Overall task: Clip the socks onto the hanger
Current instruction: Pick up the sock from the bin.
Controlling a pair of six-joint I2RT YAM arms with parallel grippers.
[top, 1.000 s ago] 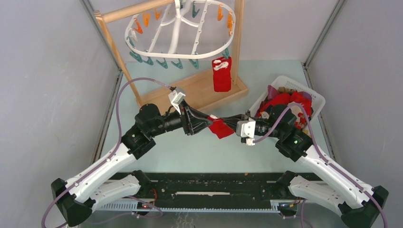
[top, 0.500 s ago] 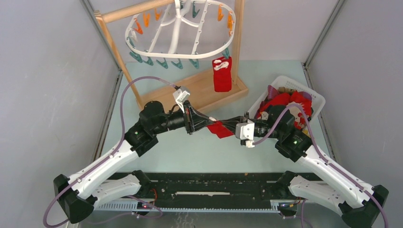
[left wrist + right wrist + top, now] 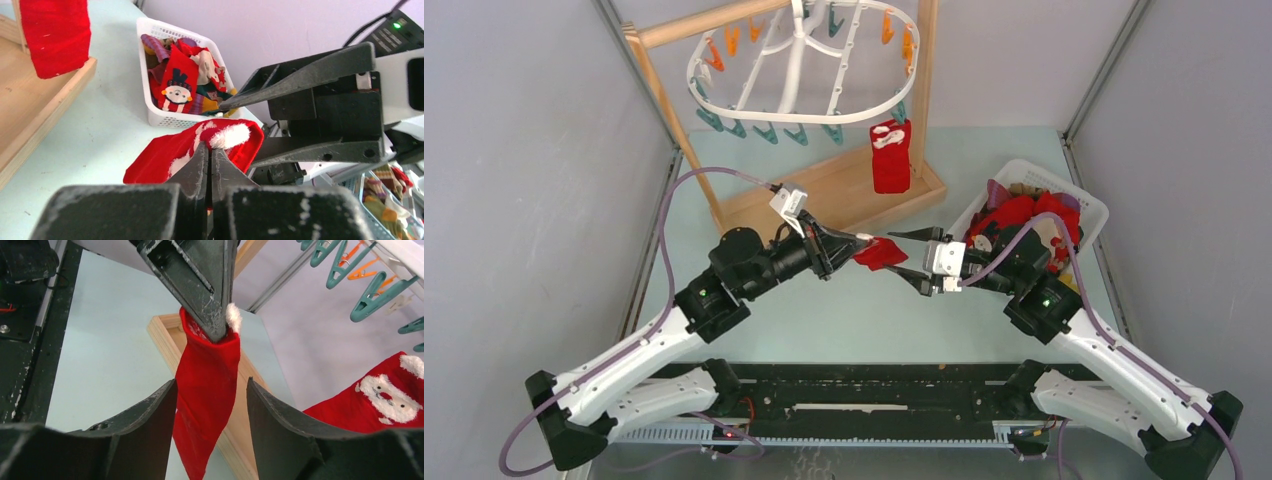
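- red sock (image 3: 880, 252) in mid-air above table (image 3: 854, 320), betw. the two grippers; fluffy white cuff pinched in left gripper (image 3: 861, 243), jaws clenched on it
- right wrist cam: sock hangs straight down, its length betw. spread, released jaws of right gripper (image 3: 210, 384); top cam shows only a bunched lump
- left wrist cam alone: snowman sock (image 3: 175, 92) in basket (image 3: 170, 119)
- 2nd red sock (image 3: 891, 156) clipped at hanger (image 3: 799, 118) rim; its Santa face seen only from right wrist
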